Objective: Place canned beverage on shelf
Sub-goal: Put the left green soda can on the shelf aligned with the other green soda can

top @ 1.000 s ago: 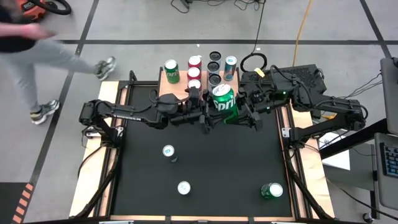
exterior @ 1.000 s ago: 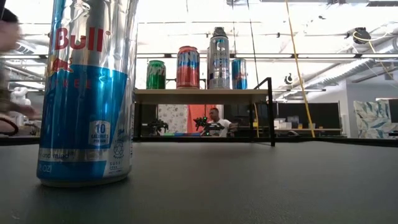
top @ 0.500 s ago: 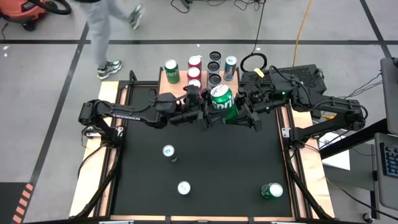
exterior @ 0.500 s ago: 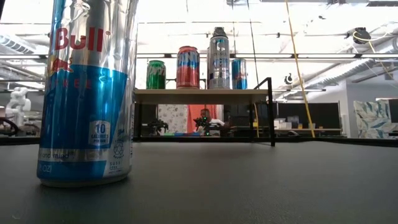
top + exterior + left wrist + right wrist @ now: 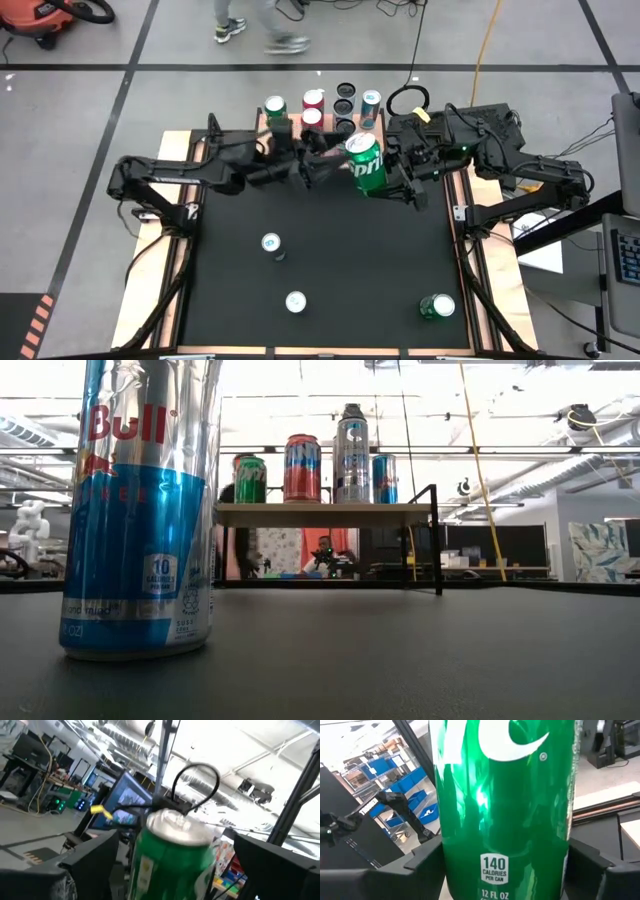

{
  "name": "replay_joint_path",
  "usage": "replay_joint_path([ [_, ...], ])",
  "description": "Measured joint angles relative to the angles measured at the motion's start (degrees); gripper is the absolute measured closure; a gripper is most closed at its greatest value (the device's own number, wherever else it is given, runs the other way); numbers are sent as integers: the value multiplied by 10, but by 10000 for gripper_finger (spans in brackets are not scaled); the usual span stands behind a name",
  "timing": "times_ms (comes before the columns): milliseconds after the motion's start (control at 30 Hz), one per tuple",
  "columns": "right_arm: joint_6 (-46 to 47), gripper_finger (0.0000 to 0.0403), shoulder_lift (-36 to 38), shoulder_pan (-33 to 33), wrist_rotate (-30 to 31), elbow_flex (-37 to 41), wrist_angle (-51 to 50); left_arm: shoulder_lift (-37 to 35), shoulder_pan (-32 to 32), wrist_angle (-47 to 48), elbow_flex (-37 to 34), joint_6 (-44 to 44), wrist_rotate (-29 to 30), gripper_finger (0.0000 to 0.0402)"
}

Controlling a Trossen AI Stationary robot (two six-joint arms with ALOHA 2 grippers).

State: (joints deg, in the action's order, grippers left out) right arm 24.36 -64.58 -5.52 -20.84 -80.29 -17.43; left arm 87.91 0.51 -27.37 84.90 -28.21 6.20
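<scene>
Black table (image 5: 320, 270) fills the middle of the room, with the wooden shelf (image 5: 290, 140) at its far edge carrying several cans. Left gripper (image 5: 318, 168) hangs above the shelf's front edge, fingers spread wide and empty, just beside the green can (image 5: 365, 162). Right gripper (image 5: 385, 172) clamps that can, tilted in the air near the shelf. Three more cans stand lower on the table.

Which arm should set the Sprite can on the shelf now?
Right: its tool is shut on the Sprite can beside the shelf; the left tool is open, off the can.
</scene>
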Motion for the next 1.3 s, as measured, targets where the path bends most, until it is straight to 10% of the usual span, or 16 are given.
replay_joint_path([
  [233, -14, 115, 0, 0, 24, 0, -3, -38, -1, 28, 2, -13, -3, 2],
  [700, -35, 115, 0, 0, 54, 0, -11, -11, -15, 451, 248, 0, -28, 2],
  [1300, -75, 115, -2, 0, 126, 0, -12, 25, -21, 457, 250, 72, -16, 2],
])
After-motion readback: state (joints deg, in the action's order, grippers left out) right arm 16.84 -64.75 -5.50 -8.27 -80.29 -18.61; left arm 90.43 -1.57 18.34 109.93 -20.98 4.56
